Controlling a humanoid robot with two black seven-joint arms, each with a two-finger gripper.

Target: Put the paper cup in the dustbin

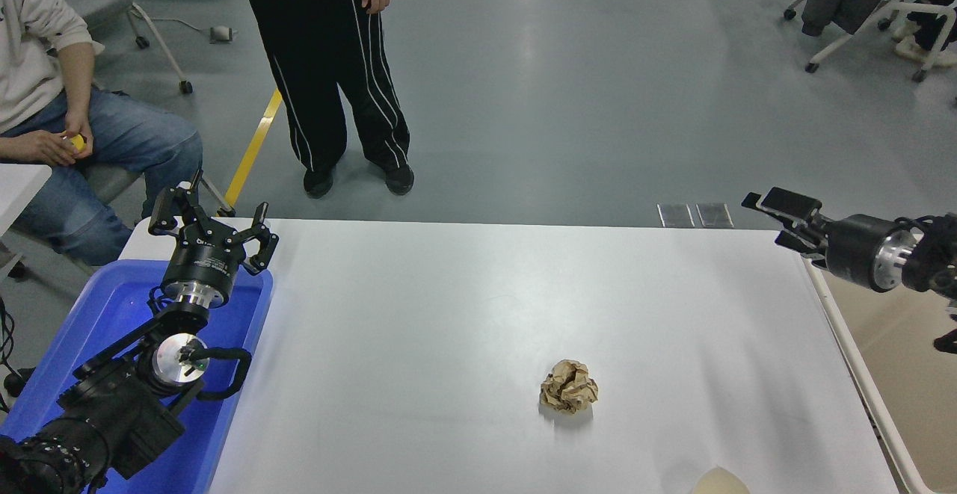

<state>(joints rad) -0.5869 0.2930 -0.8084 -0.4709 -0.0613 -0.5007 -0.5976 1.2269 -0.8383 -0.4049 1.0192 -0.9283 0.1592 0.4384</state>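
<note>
The paper cup (719, 482) is off-white and shows only in part at the bottom edge of the white table (463, 315), right of centre. The dustbin (860, 374) is a beige tub along the table's right side, cut off by the picture's edge. My right gripper (766, 219) is open and empty. It lies level, points left and hangs above the table's far right corner, far from the cup. My left gripper (209, 221) is open and parked over the blue tub at the lower left.
A crumpled brown paper ball (568, 386) lies on the table, up and left of the cup. A bright blue tub (112, 307) stands at the left edge. One person stands beyond the far edge and one sits at the upper left.
</note>
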